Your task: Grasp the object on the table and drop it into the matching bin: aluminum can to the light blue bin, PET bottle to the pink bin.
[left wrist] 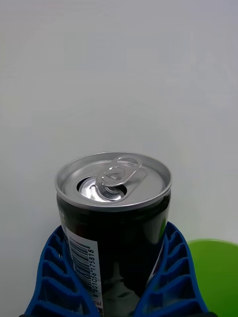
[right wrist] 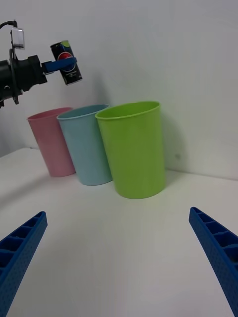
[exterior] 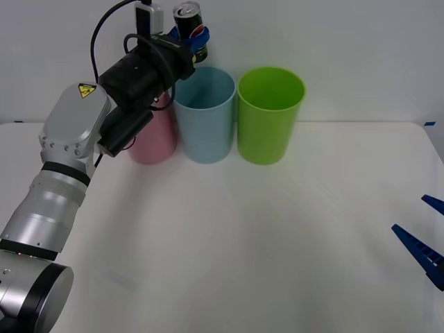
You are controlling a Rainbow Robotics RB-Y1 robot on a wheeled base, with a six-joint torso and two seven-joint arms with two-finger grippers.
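— Where is the can?
— Upper left of the front view: the can (exterior: 188,23) sits upright between the blue fingers of the left gripper (exterior: 195,43), which clamp its sides, up in the air above the rims of the pink bin (exterior: 154,142) and the light blue bin (exterior: 205,114).
— Further right?
— A green bin (exterior: 269,114) touches the blue one on the white table (exterior: 243,243). At the lower right edge the right gripper (exterior: 429,236) hangs with fingers spread, holding nothing.

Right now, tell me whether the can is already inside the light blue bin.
No: the left gripper holds the can in the air above the light blue bin.
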